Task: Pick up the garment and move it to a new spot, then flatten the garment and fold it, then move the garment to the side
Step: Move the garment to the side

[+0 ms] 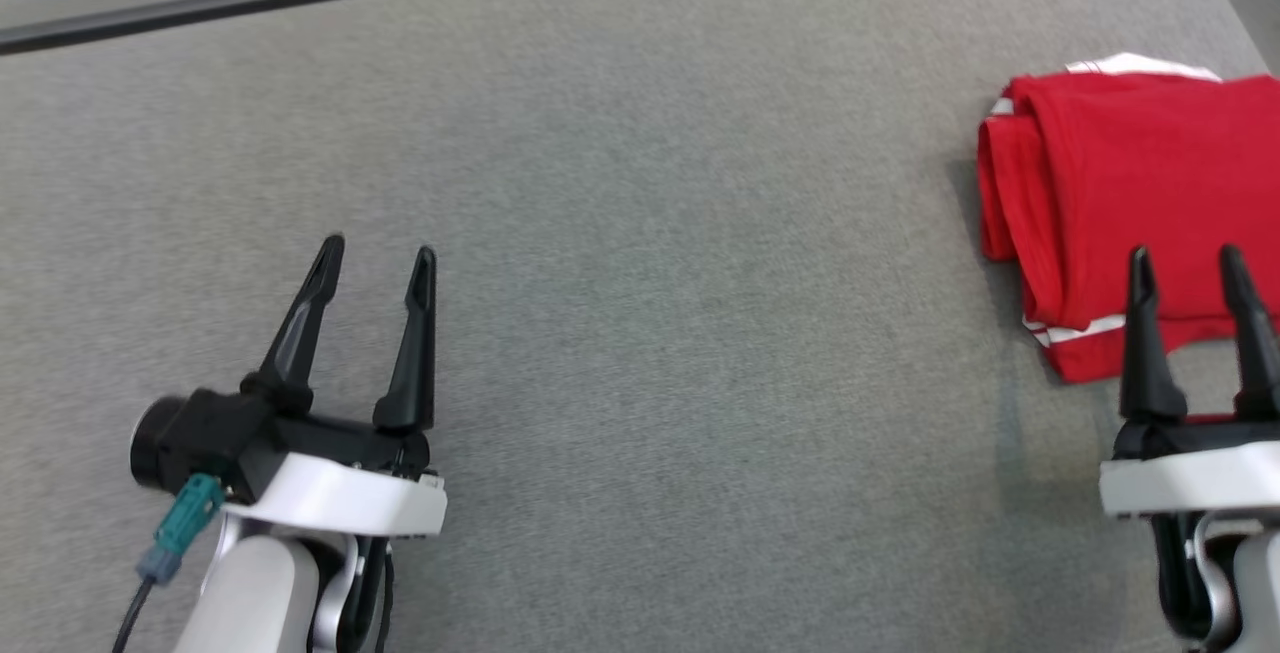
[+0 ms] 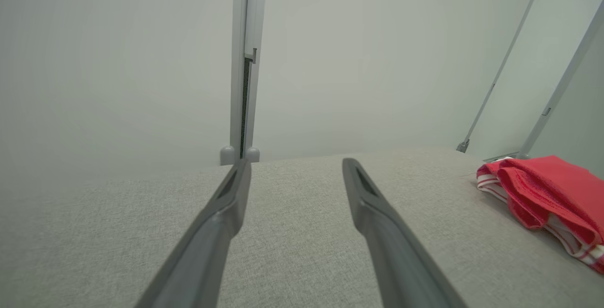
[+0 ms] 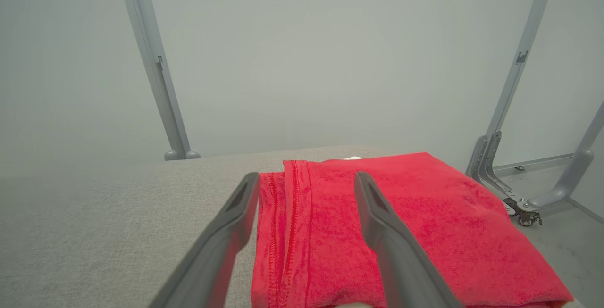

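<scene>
**Folded red garment lies at the right side of the desk, both claws open and empty.**

The garment (image 1: 1130, 183) is a compact red stack with white-striped trim, its layers doubled over, near the right edge of the grey cloth-covered desk (image 1: 640, 233). The right claw (image 1: 1184, 250) sits at its near edge with jaws spread wide and nothing held; I cannot tell whether the tips touch the cloth. The left claw (image 1: 379, 245) is well apart over bare desk, also spread and empty. From this I judge that the folding and the move to the side are done, with little left except drawing the arms away, though the stack's left edge looks slightly rumpled. Grey frame posts (image 3: 155, 72) stand behind the desk and a caster (image 3: 524, 213) is on the floor to the right. Nothing blocks either claw.
</scene>
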Tool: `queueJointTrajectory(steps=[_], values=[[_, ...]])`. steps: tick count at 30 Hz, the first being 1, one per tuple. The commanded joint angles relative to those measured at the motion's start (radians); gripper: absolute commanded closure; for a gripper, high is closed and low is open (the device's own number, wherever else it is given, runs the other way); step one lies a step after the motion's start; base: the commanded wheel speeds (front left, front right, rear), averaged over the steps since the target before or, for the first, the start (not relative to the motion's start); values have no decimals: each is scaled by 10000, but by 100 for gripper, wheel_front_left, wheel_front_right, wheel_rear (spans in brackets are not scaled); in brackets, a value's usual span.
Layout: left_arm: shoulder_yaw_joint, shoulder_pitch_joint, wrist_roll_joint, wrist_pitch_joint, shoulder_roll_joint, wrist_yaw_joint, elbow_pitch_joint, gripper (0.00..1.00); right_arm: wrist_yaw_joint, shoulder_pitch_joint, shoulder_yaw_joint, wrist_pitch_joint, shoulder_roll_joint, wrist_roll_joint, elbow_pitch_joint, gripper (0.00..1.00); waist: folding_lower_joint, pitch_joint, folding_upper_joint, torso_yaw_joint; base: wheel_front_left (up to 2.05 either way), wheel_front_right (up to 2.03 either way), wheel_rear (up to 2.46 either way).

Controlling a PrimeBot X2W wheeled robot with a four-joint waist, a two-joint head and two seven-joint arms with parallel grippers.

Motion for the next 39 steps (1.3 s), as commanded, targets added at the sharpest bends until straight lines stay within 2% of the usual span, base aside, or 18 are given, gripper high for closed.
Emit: queueJointTrajectory(steps=[1,11,18,25,31,39], values=[[98,261,-68,-77,-3,112,19,0,-10,290,71,138,65,-99,-301,0,0,-471,0,469,0,0,0],[517,1178,-324,-146,-160,423,161,0,-8,1523,163,1031,337,-224,-1629,0,0,-1360,0,1569,0,0,0],[476,1990,-396,-140,-205,562,336,0,-8,2560,345,1599,413,-232,-2088,0,0,-2551,0,2126,0,0,0],[513,2988,-476,124,-64,765,100,0,-8,3513,481,2046,512,-296,-2604,0,0,-3381,0,2195,0,0,0],[508,3691,-486,357,38,985,-220,0,-8,4100,422,2299,481,-355,-2965,0,0,-3707,0,2085,0,0,0],[416,3882,-577,491,48,1018,-179,0,-8,4344,345,2404,457,-297,-3175,0,0,-3811,0,2050,0,0,0]])
